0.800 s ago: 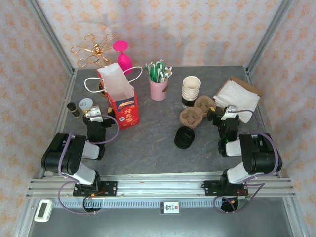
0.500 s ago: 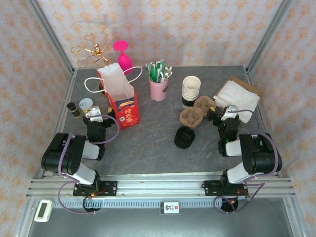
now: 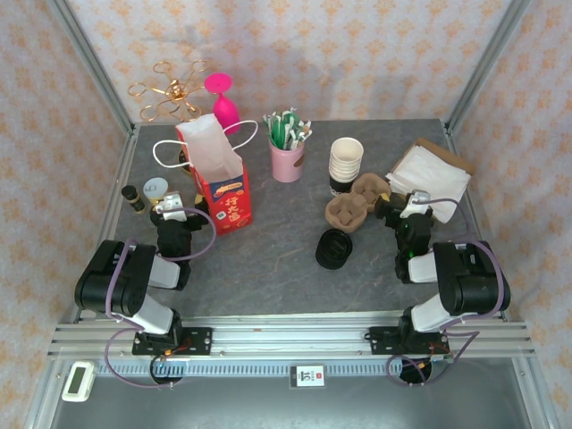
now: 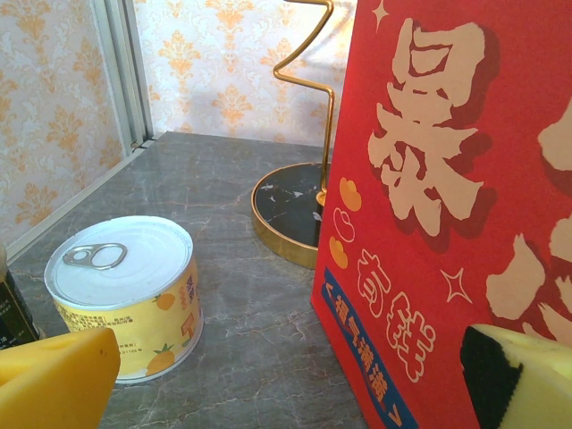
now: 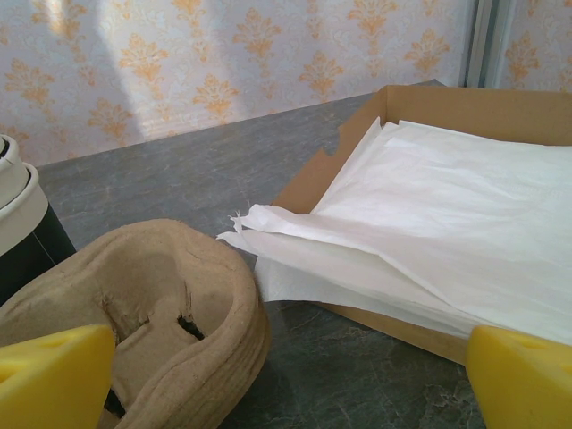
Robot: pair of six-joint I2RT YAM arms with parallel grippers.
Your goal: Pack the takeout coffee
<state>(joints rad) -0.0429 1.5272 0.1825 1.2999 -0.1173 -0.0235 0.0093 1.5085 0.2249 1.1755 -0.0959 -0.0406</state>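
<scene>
Left gripper (image 4: 286,380) wide; right gripper (image 5: 286,380) wide; red bag (image 4: 447,206), cup stack (image 5: 20,213) cropped.

The red paper bag (image 4: 447,214) bears a large cream character, 暴; smaller print is unreadable.

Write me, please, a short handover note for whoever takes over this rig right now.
Left gripper: open, empty, low beside the red paper bag, a tin can ahead.
Right gripper: open, empty, facing the pulp cup carriers and the box of white paper.
Cup stack is lidless; black lids lie piled on the table nearer the arms.
Done: nothing that I can see.
Left: probably lid a cup, then set it in the bag.
</scene>
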